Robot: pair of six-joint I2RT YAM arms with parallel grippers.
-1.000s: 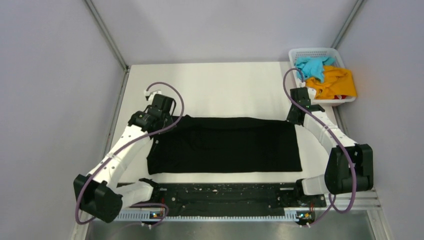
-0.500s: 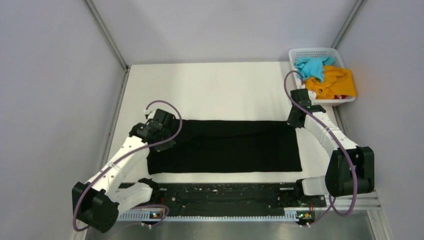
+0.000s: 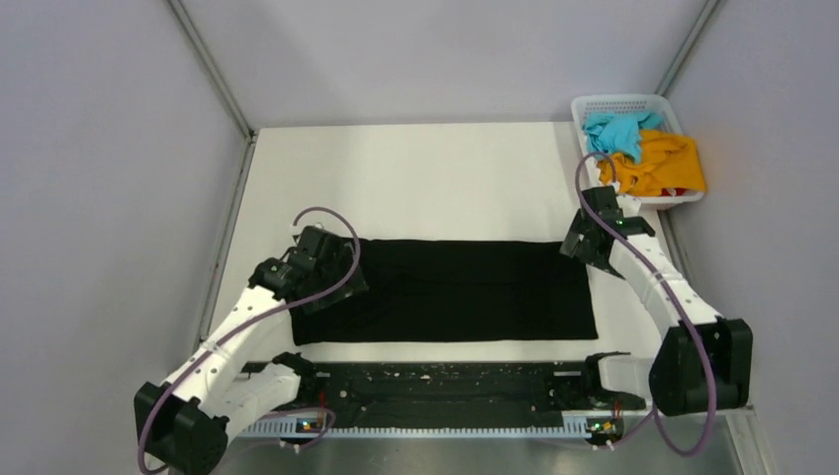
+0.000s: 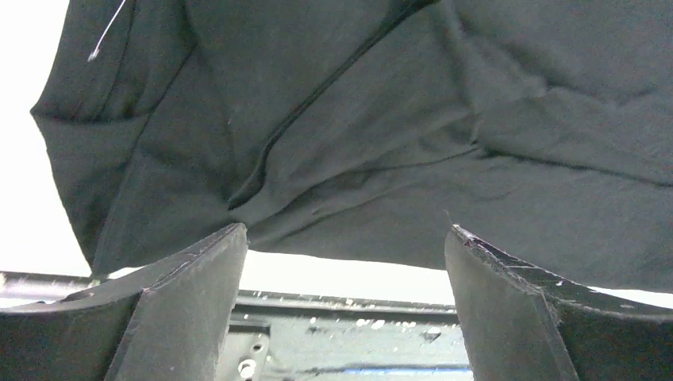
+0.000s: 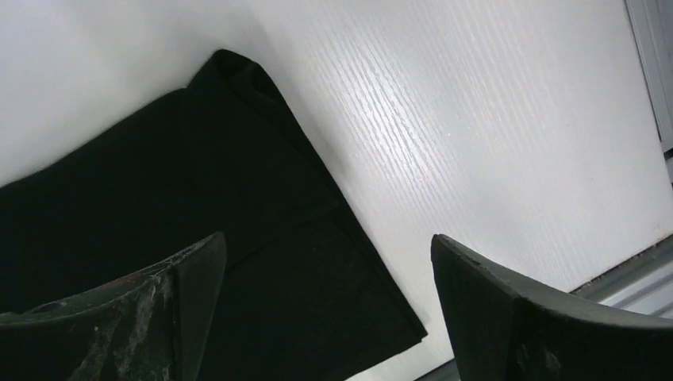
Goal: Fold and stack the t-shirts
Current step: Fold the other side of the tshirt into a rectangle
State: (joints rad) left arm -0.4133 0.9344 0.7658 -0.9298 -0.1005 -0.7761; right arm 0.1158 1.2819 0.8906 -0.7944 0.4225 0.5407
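Note:
The black t-shirt (image 3: pixel 455 292) lies flat on the white table (image 3: pixel 445 178) as a wide folded rectangle. My left gripper (image 3: pixel 334 284) hovers over its wrinkled left end, open, with nothing between the fingers. In the left wrist view the creased black t-shirt (image 4: pixel 397 119) fills the frame above the open left gripper (image 4: pixel 345 238). My right gripper (image 3: pixel 582 245) hangs open over the shirt's far right corner. The right wrist view shows that black t-shirt (image 5: pixel 198 206) corner under the empty right gripper (image 5: pixel 329 238). The turquoise t-shirt (image 3: pixel 618 131) and the orange-yellow t-shirt (image 3: pixel 663 163) lie bunched in the basket.
A white lattice basket (image 3: pixel 618 102) stands at the table's far right corner, just beyond the right arm. A black rail (image 3: pixel 435 386) runs along the near edge between the arm bases. Grey walls close in the table on three sides.
Both grippers went from shut to open and let go of the black t-shirt's far edge. Both moved a little toward the near side, and the shirt now lies slightly narrower.

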